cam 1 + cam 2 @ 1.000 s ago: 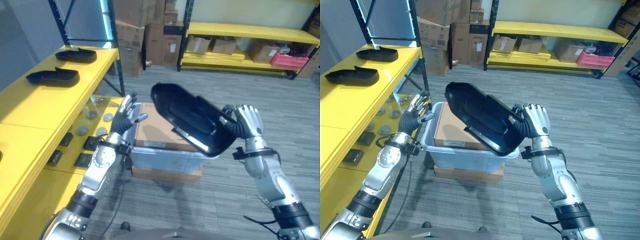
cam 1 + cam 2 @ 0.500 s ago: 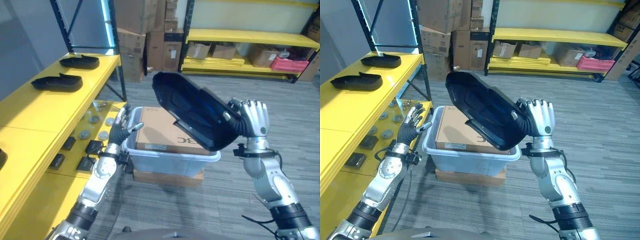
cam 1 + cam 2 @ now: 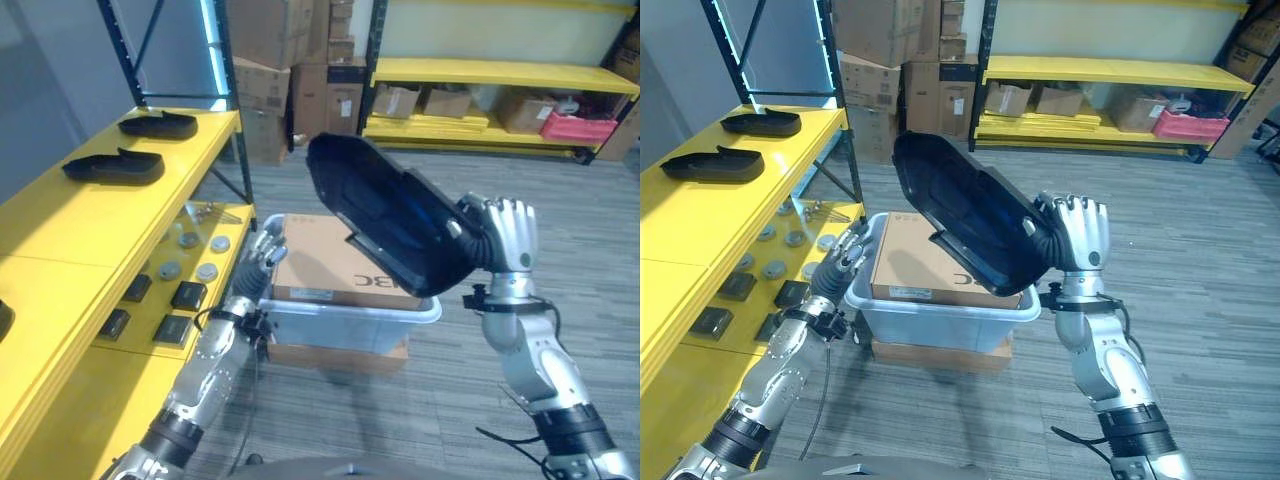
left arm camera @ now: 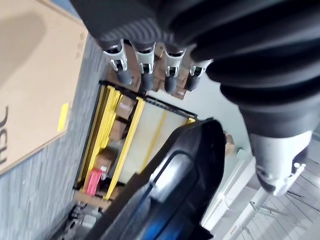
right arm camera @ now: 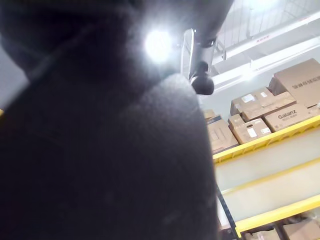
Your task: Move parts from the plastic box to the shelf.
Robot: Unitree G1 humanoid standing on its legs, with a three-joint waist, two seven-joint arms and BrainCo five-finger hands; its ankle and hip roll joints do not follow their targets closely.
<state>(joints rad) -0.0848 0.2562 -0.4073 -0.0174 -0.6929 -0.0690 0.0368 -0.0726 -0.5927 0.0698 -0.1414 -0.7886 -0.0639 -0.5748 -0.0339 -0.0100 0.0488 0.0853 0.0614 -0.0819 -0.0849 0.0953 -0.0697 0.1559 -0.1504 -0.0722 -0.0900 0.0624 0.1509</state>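
Note:
A large black moulded part (image 3: 385,225) hangs tilted above the plastic box (image 3: 340,322), its hollow side facing me. My right hand (image 3: 505,235) is shut on the part's right end, fingers curled over its edge. A sealed cardboard carton (image 3: 320,262) lies in the box. My left hand (image 3: 262,258) is at the box's left rim, open with its fingers (image 4: 145,60) straight and holding nothing. The left wrist view looks up at the black part (image 4: 170,200). Two similar black parts (image 3: 113,166) (image 3: 158,125) lie on the yellow shelf (image 3: 90,215) at the left.
The shelf's lower level (image 3: 120,370) carries small discs and black blocks (image 3: 186,294) close to my left arm. A flat cardboard piece (image 3: 335,354) sits under the box. Blue shelf uprights (image 3: 228,90) stand beside it. Yellow racks with cartons (image 3: 500,75) line the back wall.
My right hand has raised the black part higher over the box and tipped it more upright. My left hand has sunk to the box's left rim.

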